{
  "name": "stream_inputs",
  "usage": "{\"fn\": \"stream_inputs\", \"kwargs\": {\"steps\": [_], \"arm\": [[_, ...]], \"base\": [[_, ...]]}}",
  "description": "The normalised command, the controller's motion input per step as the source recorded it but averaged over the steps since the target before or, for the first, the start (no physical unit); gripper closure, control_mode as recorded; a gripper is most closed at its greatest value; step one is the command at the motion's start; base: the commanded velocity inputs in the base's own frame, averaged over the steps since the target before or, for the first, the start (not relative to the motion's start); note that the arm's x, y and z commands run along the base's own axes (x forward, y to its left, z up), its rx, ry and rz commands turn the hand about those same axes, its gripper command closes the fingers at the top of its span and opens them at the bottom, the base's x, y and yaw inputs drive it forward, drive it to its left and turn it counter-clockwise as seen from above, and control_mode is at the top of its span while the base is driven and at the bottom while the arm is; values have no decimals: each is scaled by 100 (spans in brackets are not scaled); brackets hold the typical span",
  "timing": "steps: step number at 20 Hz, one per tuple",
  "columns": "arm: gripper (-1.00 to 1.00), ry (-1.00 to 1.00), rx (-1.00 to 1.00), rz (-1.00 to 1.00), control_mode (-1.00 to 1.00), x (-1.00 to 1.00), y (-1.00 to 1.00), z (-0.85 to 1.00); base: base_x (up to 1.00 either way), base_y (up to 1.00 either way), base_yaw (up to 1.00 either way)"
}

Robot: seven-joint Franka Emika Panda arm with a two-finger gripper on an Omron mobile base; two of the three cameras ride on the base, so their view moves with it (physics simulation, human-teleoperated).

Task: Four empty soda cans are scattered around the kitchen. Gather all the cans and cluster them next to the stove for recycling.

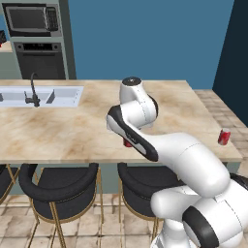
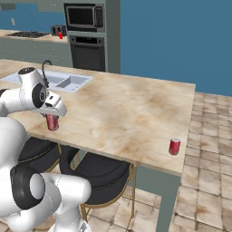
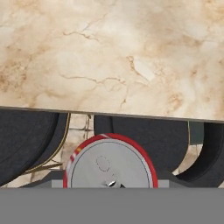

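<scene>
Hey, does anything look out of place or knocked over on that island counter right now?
Nothing is spilled or tipped. One soda can stands upright alone near the island counter's corner, far from the stove; another can is held in the gripper.

The worktop (image 2: pixel 127 113) lies bare and open across its middle. One can (image 2: pixel 174 146) stands alone near the 4 o'clock corner; another can (image 2: pixel 52 121) is held in the claw, just off the 8 o'clock edge. The sink (image 2: pixel 63 80) and faucet (image 2: pixel 45 68) block 10 o'clock. Stools (image 1: pixel 58 186) crowd beneath the near edge.
</scene>
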Motion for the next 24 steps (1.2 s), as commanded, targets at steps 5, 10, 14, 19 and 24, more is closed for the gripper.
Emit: {"fn": "stream_inputs", "kwargs": {"steps": [5, 10, 14, 19, 24], "arm": [[100, 0, 0, 0, 100, 0, 0, 0], [100, 0, 0, 0, 100, 0, 0, 0], [100, 0, 0, 0, 100, 0, 0, 0], [100, 0, 0, 0, 100, 0, 0, 0], [100, 0, 0, 0, 100, 0, 0, 0]], "base": [[0, 0, 0], [-7, 0, 0], [-35, -3, -4], [-38, -5, -10], [-38, -8, -12]]}}
